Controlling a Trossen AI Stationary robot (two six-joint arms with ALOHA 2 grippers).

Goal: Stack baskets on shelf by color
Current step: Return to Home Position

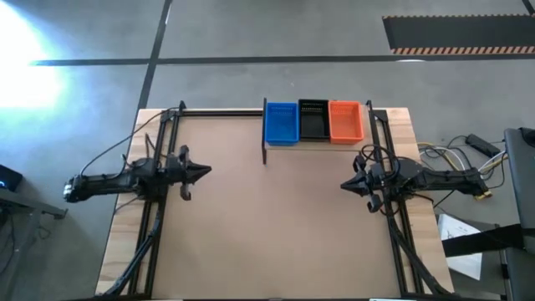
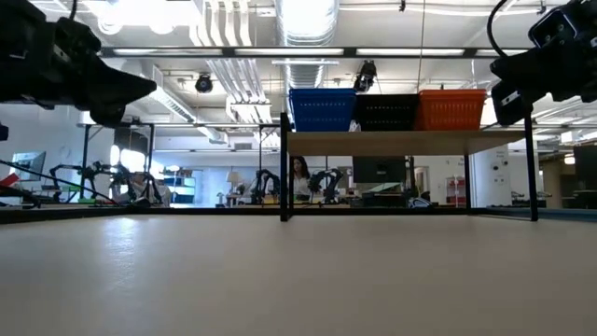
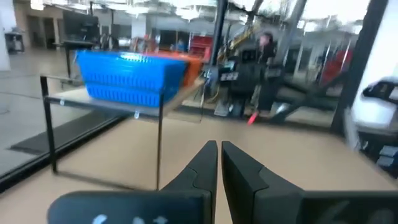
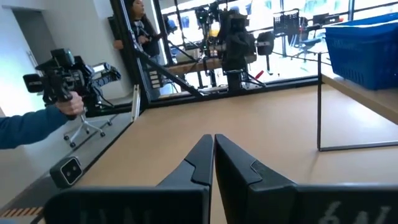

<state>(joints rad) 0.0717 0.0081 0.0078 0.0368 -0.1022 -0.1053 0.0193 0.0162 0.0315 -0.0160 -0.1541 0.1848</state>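
Three colours share the shelf [image 2: 401, 142] at the counter's [image 1: 267, 226] far edge: blue baskets [image 1: 281, 123], black baskets [image 1: 313, 119], orange baskets [image 1: 346, 121], side by side. Left hand [image 1: 205, 171] and right hand [image 1: 344, 185] hover clenched, holding nothing, well apart.

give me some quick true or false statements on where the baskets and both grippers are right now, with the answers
1. In the high view, the blue baskets are at the left end of the row on the shelf. True.
2. The black baskets stand between the blue baskets and the orange baskets. True.
3. The left gripper holds an orange basket. False: it is shut and empty, over the table's left side, clear of the shelf.
4. One basket lies on the tabletop. False: every basket in view is on the shelf.
5. The right gripper is shut and empty, over the table's right side. True.
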